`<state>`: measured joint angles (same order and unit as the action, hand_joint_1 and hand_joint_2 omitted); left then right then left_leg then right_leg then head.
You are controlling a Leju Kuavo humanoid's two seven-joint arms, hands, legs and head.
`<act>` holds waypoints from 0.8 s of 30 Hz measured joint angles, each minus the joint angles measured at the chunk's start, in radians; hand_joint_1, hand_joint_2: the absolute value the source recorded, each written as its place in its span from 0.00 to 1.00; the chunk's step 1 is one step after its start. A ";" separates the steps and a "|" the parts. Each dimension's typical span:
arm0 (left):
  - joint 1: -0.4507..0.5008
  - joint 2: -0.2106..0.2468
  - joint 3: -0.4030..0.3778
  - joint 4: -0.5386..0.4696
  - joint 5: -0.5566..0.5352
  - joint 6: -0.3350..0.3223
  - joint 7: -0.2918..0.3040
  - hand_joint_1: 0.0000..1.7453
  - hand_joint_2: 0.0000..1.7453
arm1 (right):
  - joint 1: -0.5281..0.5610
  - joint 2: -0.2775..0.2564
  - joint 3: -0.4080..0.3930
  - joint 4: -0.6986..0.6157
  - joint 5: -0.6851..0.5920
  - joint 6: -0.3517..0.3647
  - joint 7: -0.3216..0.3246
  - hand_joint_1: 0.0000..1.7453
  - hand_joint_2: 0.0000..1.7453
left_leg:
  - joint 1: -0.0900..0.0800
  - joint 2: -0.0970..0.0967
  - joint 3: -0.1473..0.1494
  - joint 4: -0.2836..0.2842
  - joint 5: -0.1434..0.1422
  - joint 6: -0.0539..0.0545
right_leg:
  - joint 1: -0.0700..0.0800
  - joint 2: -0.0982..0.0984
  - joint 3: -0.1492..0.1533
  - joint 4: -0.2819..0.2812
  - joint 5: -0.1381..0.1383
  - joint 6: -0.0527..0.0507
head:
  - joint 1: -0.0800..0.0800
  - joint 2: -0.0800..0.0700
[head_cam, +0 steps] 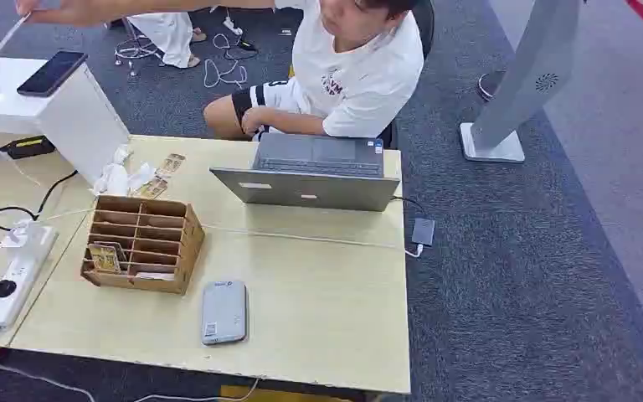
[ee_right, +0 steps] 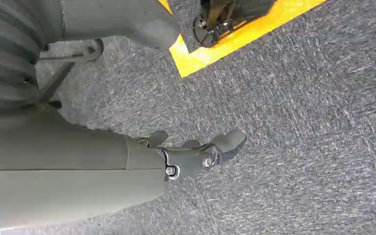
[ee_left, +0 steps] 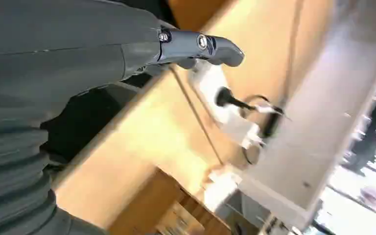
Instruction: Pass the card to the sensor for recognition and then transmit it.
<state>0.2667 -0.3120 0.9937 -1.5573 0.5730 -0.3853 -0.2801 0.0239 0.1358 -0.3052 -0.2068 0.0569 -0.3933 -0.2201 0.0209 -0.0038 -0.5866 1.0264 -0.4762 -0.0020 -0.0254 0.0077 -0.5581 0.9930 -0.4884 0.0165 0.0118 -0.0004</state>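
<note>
A wooden slotted rack [head_cam: 144,243] stands on the left of the light table [head_cam: 318,318], with a yellowish card [head_cam: 105,256] leaning in a lower slot. A flat grey sensor [head_cam: 223,311] lies in front of the rack, near the table's front edge. My left hand [ee_left: 196,46] hovers by the table's left edge with its thumb stretched out and nothing in it; the rack's corner [ee_left: 176,218] shows beyond it. My right hand [ee_right: 200,155] hangs over grey carpet, its fingers loosely apart and empty.
A person in a white shirt [head_cam: 356,67] sits behind an open laptop [head_cam: 310,176]. A white power strip [head_cam: 12,280] with cables lies at the left edge. A white box [head_cam: 67,109] carries a phone [head_cam: 52,73]. Loose cards [head_cam: 161,176] lie behind the rack.
</note>
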 joint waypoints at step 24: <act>-0.207 0.171 -0.428 -0.102 -0.611 0.277 -0.052 0.00 1.00 | -0.019 0.008 0.016 0.006 0.106 0.016 0.053 0.00 1.00 | 0.000 0.000 0.001 0.000 0.001 0.000 | 0.000 0.001 0.002 0.000 0.001 -0.001 | 0.000 0.000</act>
<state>0.0594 -0.1415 0.5655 -1.6595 -0.0380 -0.1088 -0.3323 0.0047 0.1442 -0.2896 -0.2003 0.1629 -0.3773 -0.1671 0.0209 -0.0036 -0.5858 1.0265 -0.4754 -0.0021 -0.0254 0.0083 -0.5565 0.9934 -0.4870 0.0157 0.0118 -0.0004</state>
